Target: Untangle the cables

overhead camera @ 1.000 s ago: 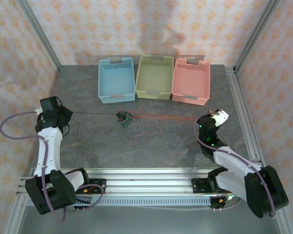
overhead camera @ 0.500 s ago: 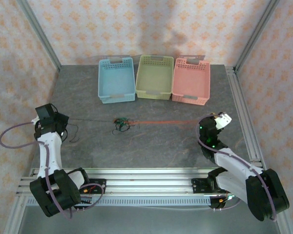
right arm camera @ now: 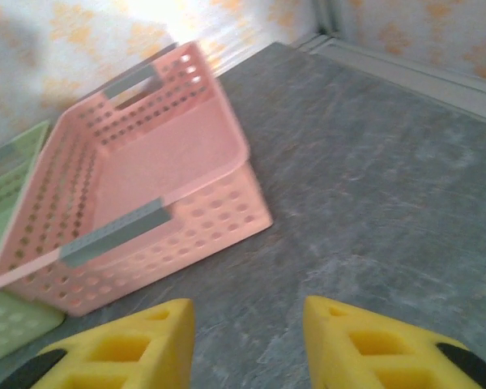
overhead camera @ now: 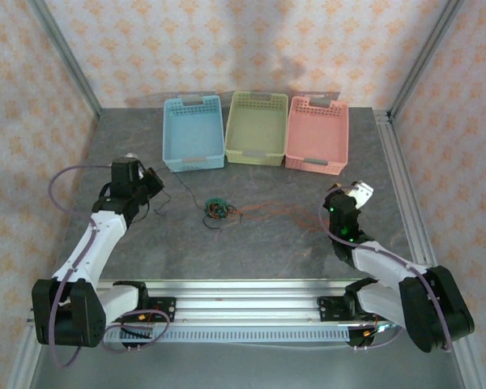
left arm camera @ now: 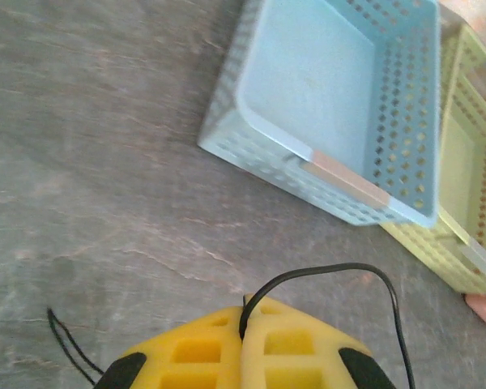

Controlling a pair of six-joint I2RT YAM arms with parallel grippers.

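The cables lie in a small knot (overhead camera: 217, 209) of dark green, black and orange-red strands at the table's middle. A slack black cable (overhead camera: 186, 194) runs from the knot to my left gripper (overhead camera: 154, 183), which sits left of it near the blue basket. In the left wrist view that gripper (left arm camera: 245, 312) is shut on the black cable (left arm camera: 332, 269), which loops out to the right. An orange-red cable (overhead camera: 267, 212) trails loose from the knot toward the right. My right gripper (overhead camera: 360, 193) stands open beyond its end, with nothing between the fingers (right arm camera: 247, 324).
Three baskets stand in a row at the back: blue (overhead camera: 193, 134), green (overhead camera: 257, 128) and pink (overhead camera: 317, 134). The pink basket (right arm camera: 146, 186) is just ahead of my right gripper. A metal rail (overhead camera: 401, 186) borders the table's right side.
My left gripper has swung right toward the blue basket with the black cable, so the strands have gone slack. My right gripper has opened and let go of the orange-red cable.
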